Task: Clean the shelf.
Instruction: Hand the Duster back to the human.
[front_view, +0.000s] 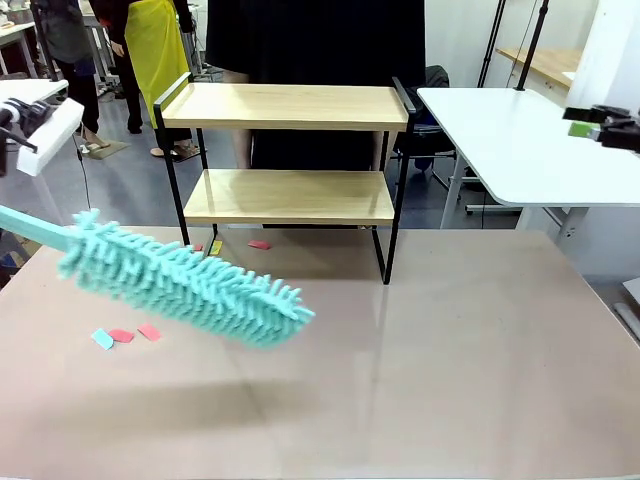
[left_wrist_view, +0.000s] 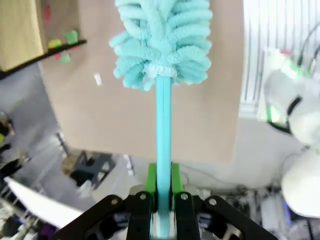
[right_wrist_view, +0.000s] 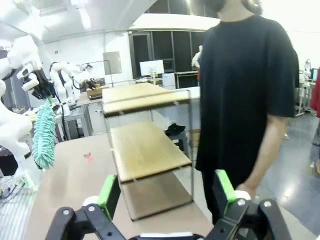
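The shelf (front_view: 285, 106) stands at the table's far side with two light wooden boards in a black frame, both boards bare. A fluffy teal duster (front_view: 185, 285) hangs tilted over the table's left half, in front of the shelf and apart from it. In the left wrist view, my left gripper (left_wrist_view: 163, 187) is shut on the duster's teal handle (left_wrist_view: 163, 125), with the duster head (left_wrist_view: 162, 40) pointing away. My right gripper (front_view: 592, 126) hovers high at the far right. In its own view the right gripper (right_wrist_view: 167, 192) stands open and empty, facing the shelf (right_wrist_view: 145, 145) end on.
Small paper scraps lie on the brown table: red and teal ones (front_view: 125, 335) at the left, a yellow one (front_view: 215, 247) and a red one (front_view: 259, 244) by the shelf's foot. A person in a black shirt (right_wrist_view: 245, 90) stands behind the shelf. A white table (front_view: 520, 140) stands at the right.
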